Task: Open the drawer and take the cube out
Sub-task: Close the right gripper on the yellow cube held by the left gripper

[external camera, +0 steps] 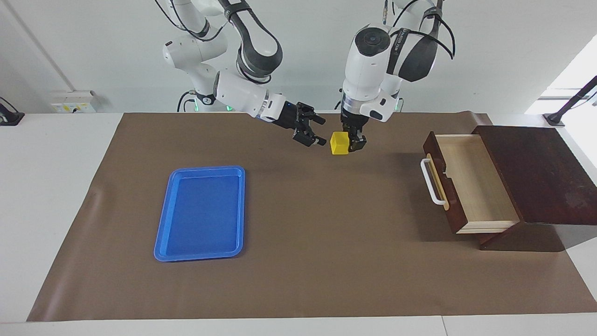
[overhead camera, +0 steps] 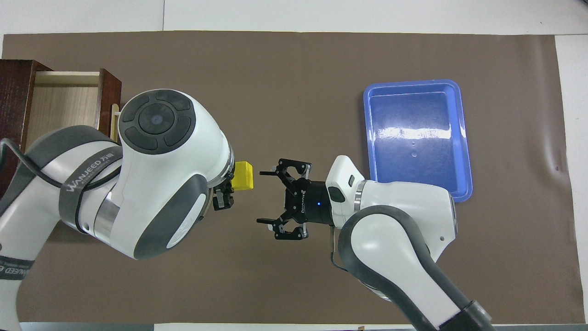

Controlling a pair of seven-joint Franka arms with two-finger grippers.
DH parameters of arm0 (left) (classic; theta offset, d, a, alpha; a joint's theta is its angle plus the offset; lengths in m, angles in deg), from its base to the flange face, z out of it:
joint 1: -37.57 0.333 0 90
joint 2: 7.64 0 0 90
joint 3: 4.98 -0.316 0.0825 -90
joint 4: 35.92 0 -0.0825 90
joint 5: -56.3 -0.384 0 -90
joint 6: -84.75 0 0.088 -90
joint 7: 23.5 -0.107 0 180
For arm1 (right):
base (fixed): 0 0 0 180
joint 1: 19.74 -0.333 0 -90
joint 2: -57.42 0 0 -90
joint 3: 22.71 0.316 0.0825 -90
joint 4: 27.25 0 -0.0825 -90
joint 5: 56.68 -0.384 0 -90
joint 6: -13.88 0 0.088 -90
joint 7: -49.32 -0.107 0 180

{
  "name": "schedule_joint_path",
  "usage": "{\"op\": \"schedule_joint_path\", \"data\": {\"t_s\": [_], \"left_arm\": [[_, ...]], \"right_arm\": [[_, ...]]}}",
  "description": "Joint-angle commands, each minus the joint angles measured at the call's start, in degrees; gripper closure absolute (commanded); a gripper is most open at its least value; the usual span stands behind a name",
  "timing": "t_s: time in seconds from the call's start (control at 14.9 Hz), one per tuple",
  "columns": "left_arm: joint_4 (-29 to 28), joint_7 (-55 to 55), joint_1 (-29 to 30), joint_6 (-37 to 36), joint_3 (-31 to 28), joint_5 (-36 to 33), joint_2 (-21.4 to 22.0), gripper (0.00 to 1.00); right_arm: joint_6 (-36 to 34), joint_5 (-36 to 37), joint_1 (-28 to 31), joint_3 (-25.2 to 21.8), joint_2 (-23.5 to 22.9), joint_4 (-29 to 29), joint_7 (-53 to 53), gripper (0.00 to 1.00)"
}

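Note:
My left gripper [external camera: 350, 143] is shut on the small yellow cube [external camera: 339, 143] and holds it in the air over the brown mat, near the middle of the table's robot end. In the overhead view the cube [overhead camera: 243, 175] sticks out from under the left gripper [overhead camera: 228, 185]. My right gripper [external camera: 321, 130] is open, level with the cube and pointing at it, a short gap away, as the overhead view of the right gripper [overhead camera: 261, 197] also shows. The dark brown drawer [external camera: 475, 182] stands pulled out of its box, its pale interior bare, its white handle [external camera: 431, 182] facing the table's middle.
The rectangular dark wood box [external camera: 541, 172] sits at the left arm's end of the table, with the open drawer [overhead camera: 64, 105] seen beside my left arm from above. A flat blue tray [external camera: 162, 219] lies on the brown mat [external camera: 326, 261] toward the right arm's end.

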Motion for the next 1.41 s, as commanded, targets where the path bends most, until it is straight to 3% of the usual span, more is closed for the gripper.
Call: {"op": "schedule_joint_path", "data": {"t_s": [0.0,1.07,1.34], "left_arm": [[-3.61,0.35,-1.26,1.37,-0.43,1.12,2.72,1.00],[-4.50,0.43,-2.49,2.52,-0.43,1.12,3.17,1.00],[-4.50,0.35,-2.49,2.52,-0.43,1.12,3.17,1.00]], "right_arm": [[-4.44,1.90,3.39,0.09,-3.05,-3.74,1.13,0.00],[-4.11,1.21,0.41,0.18,-3.69,-3.67,1.48,0.00],[-0.60,1.03,-1.78,0.18,-3.95,-3.67,1.48,0.00]]}}
